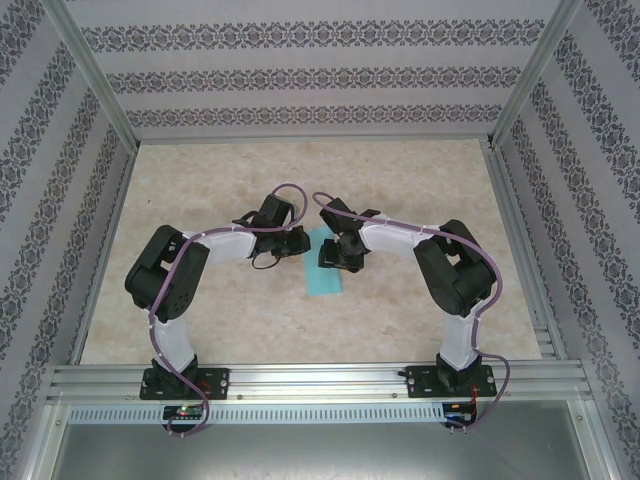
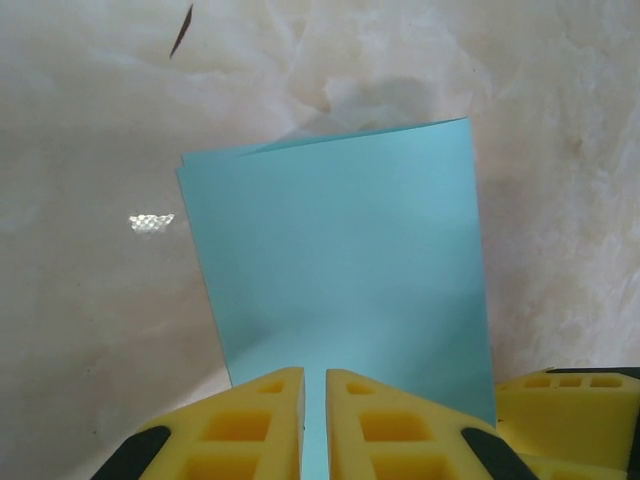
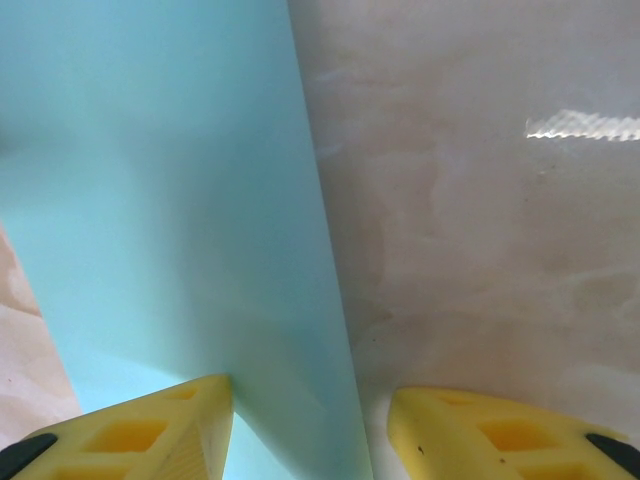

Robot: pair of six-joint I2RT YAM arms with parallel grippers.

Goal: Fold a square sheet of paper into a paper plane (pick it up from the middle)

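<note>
Folded turquoise paper sheet (image 1: pixel 325 272) lies flat on the marble-look surface (image 1: pixel 420 200), mid-surface, between the two arms. It's doubled over into a rectangle. In the left wrist view two layers show at the sheet's (image 2: pixel 340 260) far edge, slightly offset at the far left corner.

Left end effector (image 1: pixel 300 243) is at the sheet's left side. In the wrist view, the left end effector (image 2: pixel 314 385) sits over the sheet's near edge with its yellow fingers (image 2: pixel 250 420) almost together. Only a thin slit remains, with turquoise visible through it. Can't tell if it actually pinches the paper or just sits on top.

Right end effector (image 1: pixel 335 262) is over the sheet's right edge. In the wrist view, the right end effector (image 3: pixel 310 400) has its fingers clearly apart and straddles one long edge of the sheet (image 3: pixel 170 200). One finger (image 3: pixel 170 425) is over the paper and the other is over bare surface (image 3: pixel 480 200) beside it. Nothing is gripped.
</note>
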